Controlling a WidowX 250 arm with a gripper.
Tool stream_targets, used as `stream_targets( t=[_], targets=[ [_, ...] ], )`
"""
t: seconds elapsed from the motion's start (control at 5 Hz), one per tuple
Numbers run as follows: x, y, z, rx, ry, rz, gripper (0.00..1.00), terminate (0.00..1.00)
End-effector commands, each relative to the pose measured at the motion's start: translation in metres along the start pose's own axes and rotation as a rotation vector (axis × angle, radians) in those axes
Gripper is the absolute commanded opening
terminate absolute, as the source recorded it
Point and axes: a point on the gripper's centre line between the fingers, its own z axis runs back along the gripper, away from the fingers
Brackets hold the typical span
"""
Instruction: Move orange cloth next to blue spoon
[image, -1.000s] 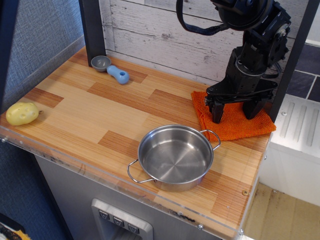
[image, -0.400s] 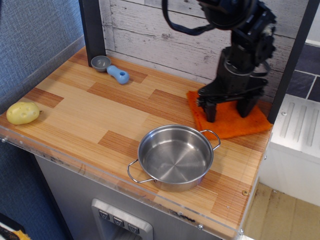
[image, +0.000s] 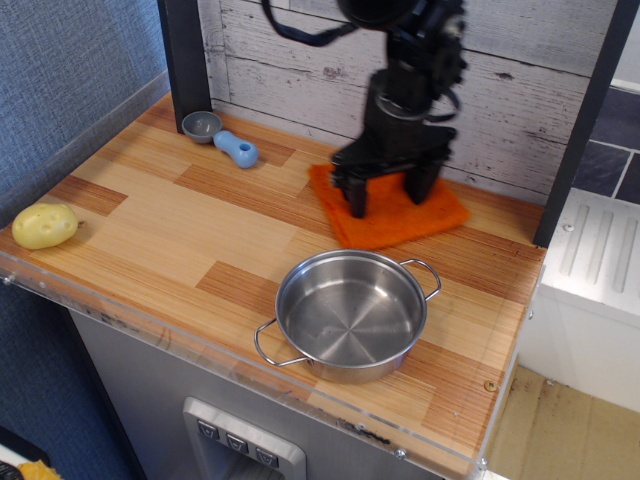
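The orange cloth (image: 392, 218) lies flat on the wooden counter (image: 190, 225), behind the steel pot, right of centre. My gripper (image: 388, 196) stands directly on top of it, pointing down. Its two black fingers (image: 356, 203) are spread wide apart and their tips press on the cloth's surface. The blue spoon (image: 236, 149) lies at the back left, its grey bowl by the dark post and its light-blue handle pointing right. A stretch of bare counter separates the cloth's left edge from the spoon.
A steel pot (image: 350, 312) with two handles stands at the front, just in front of the cloth. A yellow potato (image: 44, 226) lies at the left edge. A dark post (image: 186, 55) and a plank wall bound the back.
The gripper and the orange cloth under it have slid together to the left and slightly back, from the counter's right edge toward the middle. The spoon, pot and potato have not moved.
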Motion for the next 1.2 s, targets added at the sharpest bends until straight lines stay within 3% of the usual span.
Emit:
stream_targets(
  t=[0.0,0.8,1.0],
  targets=[
    [0.030,0.023,0.022,-0.028,-0.052,0.077,1.00,0.00],
    [0.036,0.031,0.031,-0.030,-0.066,0.089,1.00,0.00],
    [0.039,0.035,0.053,-0.163,-0.025,0.065,1.00,0.00]
  ],
)
